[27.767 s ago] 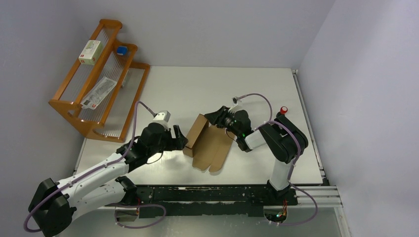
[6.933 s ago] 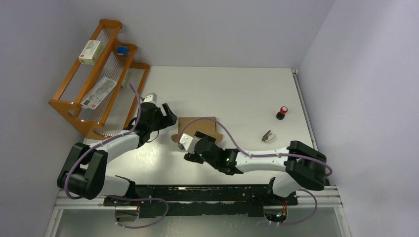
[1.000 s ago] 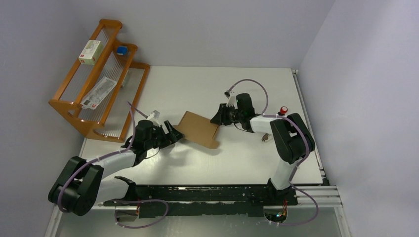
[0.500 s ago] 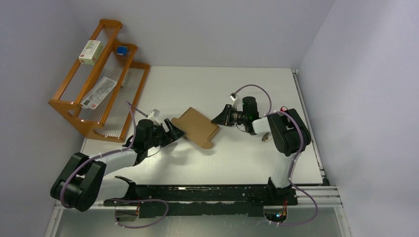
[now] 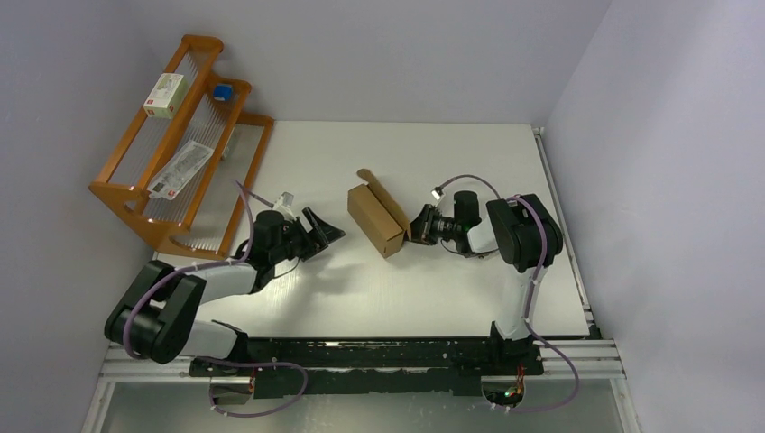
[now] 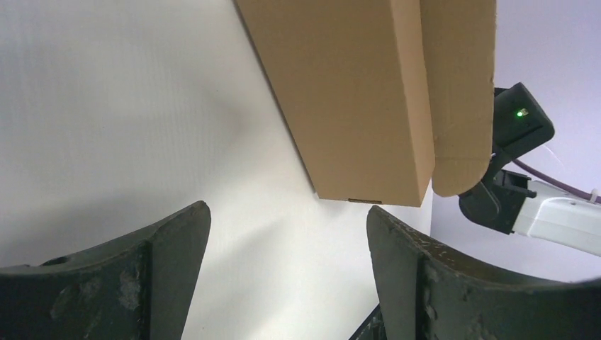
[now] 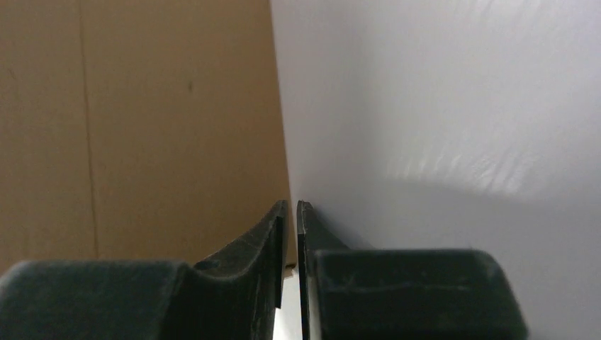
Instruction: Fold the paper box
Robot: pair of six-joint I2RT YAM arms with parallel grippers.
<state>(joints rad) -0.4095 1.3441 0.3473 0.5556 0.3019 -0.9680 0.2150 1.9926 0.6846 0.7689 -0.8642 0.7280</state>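
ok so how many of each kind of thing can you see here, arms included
brown cardboard box: 1
white box: 1
blue item: 1
printed packet: 1
wooden rack: 1
robot arms: 2, left arm and right arm
total: 7

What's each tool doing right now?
Left tool: open, holding nothing.
Right tool: closed on the paper box edge.
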